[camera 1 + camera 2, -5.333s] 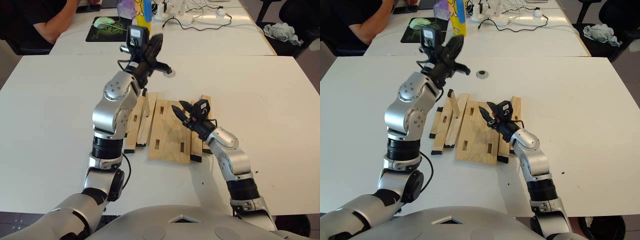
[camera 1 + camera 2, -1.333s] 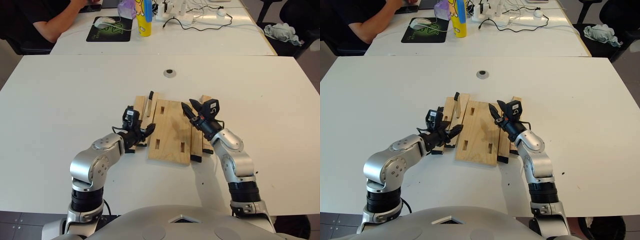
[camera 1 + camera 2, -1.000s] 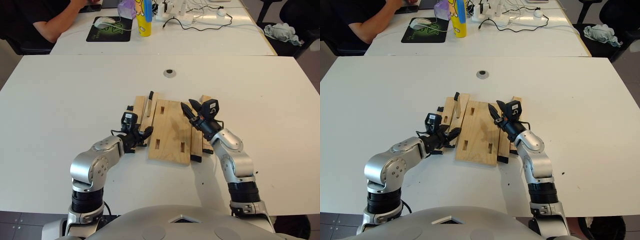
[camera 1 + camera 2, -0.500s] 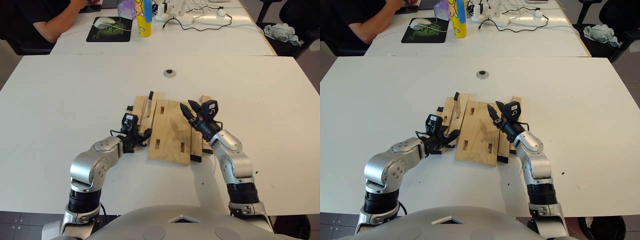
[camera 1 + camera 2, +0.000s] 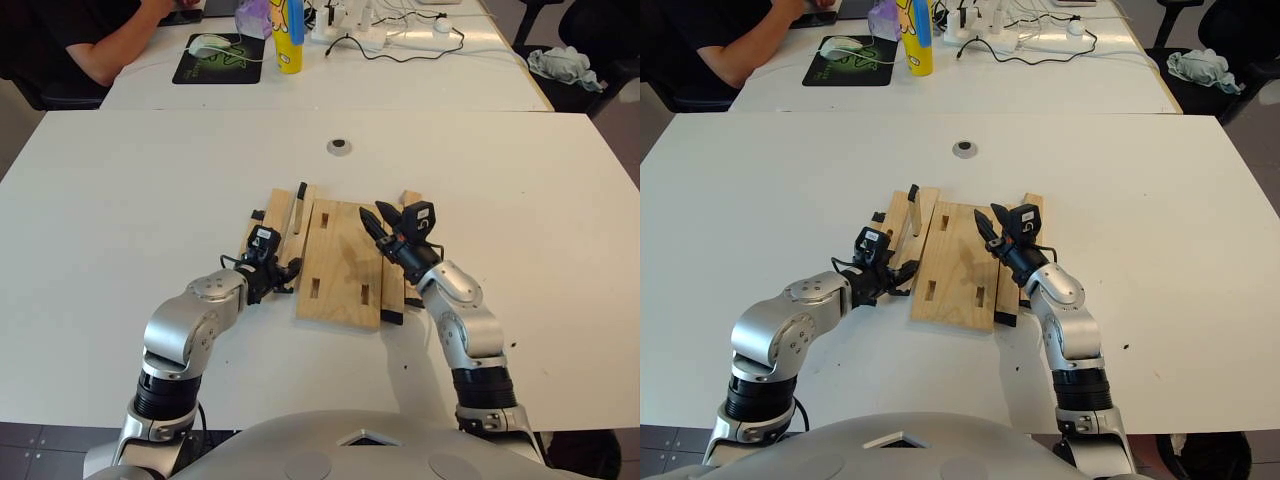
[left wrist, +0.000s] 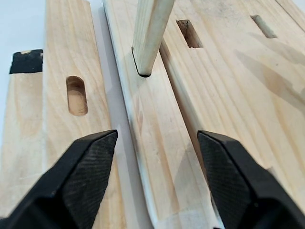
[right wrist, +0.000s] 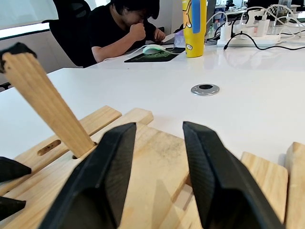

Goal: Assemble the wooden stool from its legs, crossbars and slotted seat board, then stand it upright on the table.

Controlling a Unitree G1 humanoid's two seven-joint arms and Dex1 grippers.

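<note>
— So, where is the board (image 5: 340,262)?
— Flat on the table (image 5: 120,210), about mid-table, slots facing up. Nothing is fitted into it.
— And the other parts?
— Two left legs (image 5: 277,232) lie flat side by side, just beside the board. The right pieces (image 5: 393,292) lie along its other edge, partly under the right arm, so I cannot tell legs from crossbars there. One crossbar (image 5: 298,205) stands tilted out of a slot in the left leg nearest the board, black tip up.
— What about the left gripper (image 5: 285,270)?
— It is low over those left legs, toward their near ends. Its fingers (image 6: 90,176) are spread wide, and the leg that carries the crossbar runs under the gap between them. They clasp nothing. I cannot tell whether they touch the wood.
— And the right gripper (image 5: 378,218)?
— It hangs above the board's right edge, toward the far end, pointing away from the robot. Its fingers are parted too and hold nothing.
— Anything farther out?
— A round grommet (image 5: 340,147) is set in the table beyond the board. On the next table behind are a yellow bottle (image 5: 289,30), a mouse (image 5: 208,42) on a dark pad (image 5: 190,68), a power strip (image 5: 350,38) with cables, and a crumpled cloth (image 5: 562,62) far to the right.
</note>
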